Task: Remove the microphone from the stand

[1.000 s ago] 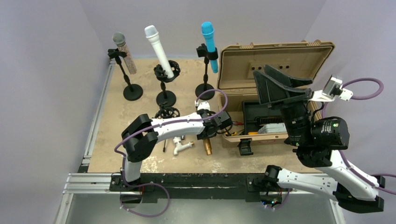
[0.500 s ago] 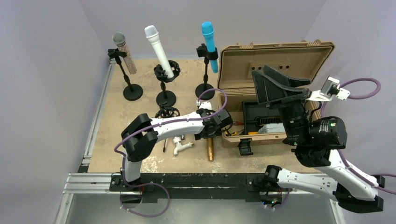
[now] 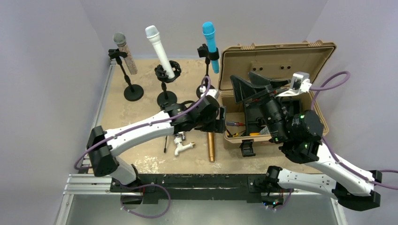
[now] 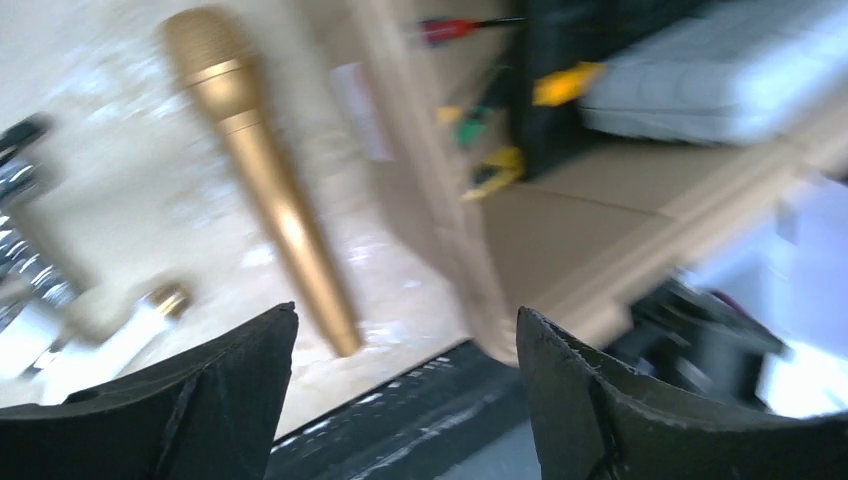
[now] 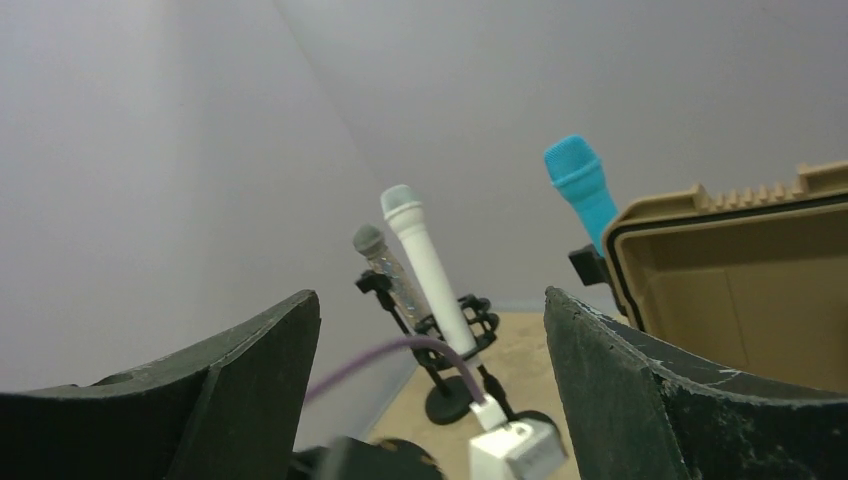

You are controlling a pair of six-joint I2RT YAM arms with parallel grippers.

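A gold microphone (image 3: 210, 146) lies flat on the sandy table beside the tan case; in the left wrist view the gold microphone (image 4: 260, 170) is free below the fingers. My left gripper (image 3: 220, 122) hovers above its head end, open and empty (image 4: 405, 330). Three microphones stand in stands at the back: grey (image 3: 124, 51), white (image 3: 159, 51) and blue (image 3: 210, 40). My right gripper (image 3: 251, 86) is raised over the case, open and empty (image 5: 430, 310), facing the white microphone (image 5: 425, 265) and blue microphone (image 5: 582, 190).
The open tan case (image 3: 277, 61) fills the right of the table, with tools in its tray. A white tap lies left of the gold microphone. Black round stand bases (image 3: 133, 92) sit at the back left. Purple cables loop off both wrists.
My left gripper opened and let go of the gold microphone, which now lies on the table. The left arm then lifted and stretched toward the back. The right arm swung left over the case.
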